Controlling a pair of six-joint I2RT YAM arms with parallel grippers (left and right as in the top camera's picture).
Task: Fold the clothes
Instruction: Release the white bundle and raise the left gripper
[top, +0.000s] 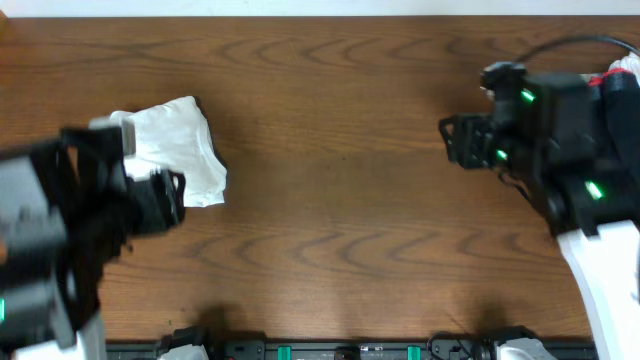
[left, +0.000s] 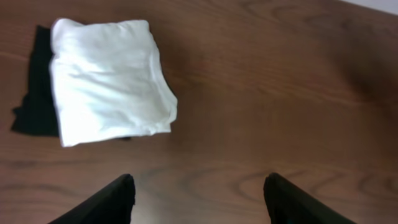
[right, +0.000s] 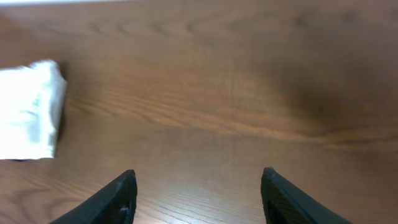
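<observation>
Brown wood surface (top: 350, 150). Folded white garment (top: 180, 150) at left of overhead frame, lying on a black garment (left: 37, 93). Left pincer (left: 199, 182) open, empty, high above the table. Right pincer (right: 199, 174) open, empty, far right.

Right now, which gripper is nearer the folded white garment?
Left. The left gripper is high above the table, on the same side as the folded white garment. The right gripper is far across the table, on the opposite side.

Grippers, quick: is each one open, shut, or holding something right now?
Left gripper: open, holding nothing.
Right gripper: open, holding nothing.
</observation>
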